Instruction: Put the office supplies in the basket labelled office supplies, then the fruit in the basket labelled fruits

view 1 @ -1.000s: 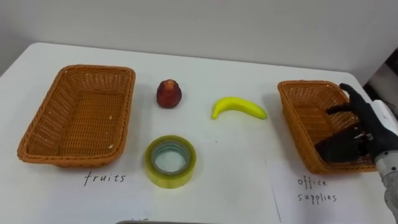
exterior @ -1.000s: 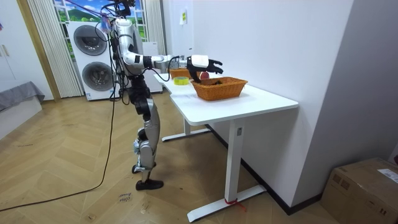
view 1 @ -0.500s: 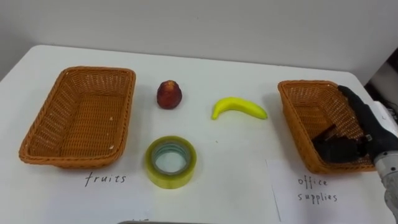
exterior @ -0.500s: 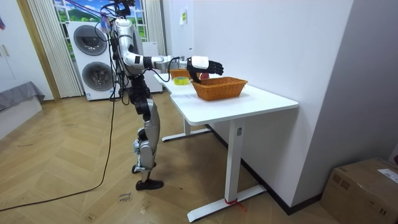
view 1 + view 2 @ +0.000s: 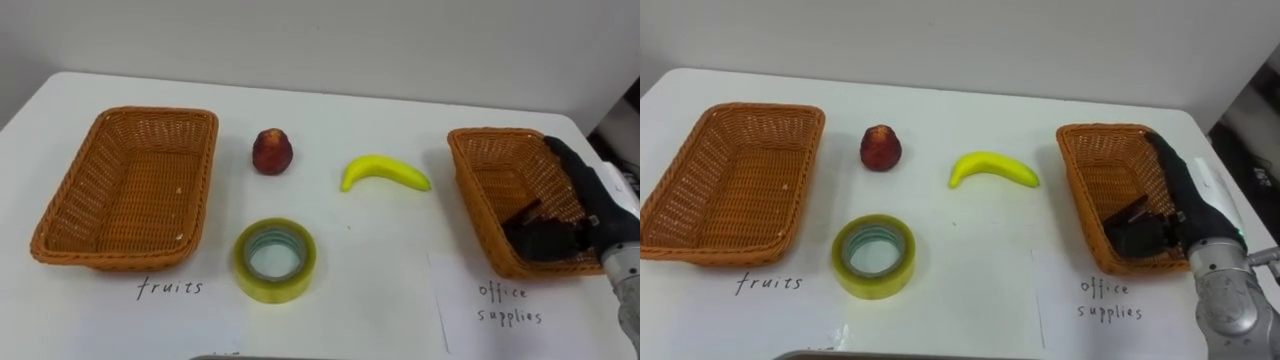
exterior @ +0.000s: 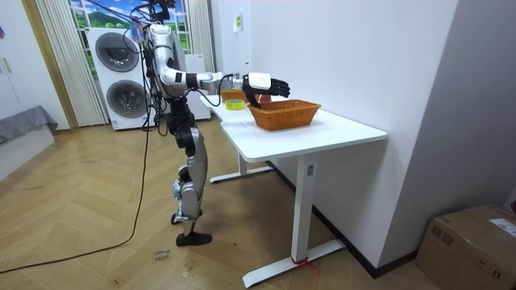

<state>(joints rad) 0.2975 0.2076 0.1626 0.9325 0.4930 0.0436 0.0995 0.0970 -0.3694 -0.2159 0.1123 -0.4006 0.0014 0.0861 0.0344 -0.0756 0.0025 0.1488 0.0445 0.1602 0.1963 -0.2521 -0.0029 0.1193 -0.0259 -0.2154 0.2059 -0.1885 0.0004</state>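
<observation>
Three items lie unsorted on the table: red fruit, banana and tape roll, all between the empty fruits basket and the office supplies basket. Right hand hovers over the office basket, fingers roughly straight, gripping nothing I can make out; dark shape under the palm may be thumb or an item, can't tell. Probably between picks: next likely the tape roll, needing a reach across and a grip round its rim.

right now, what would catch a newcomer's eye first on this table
A yellow banana, a red fruit and a roll of tape lie on the white table between the left basket and the right basket. The robot's black right hand hangs over the right basket.
</observation>
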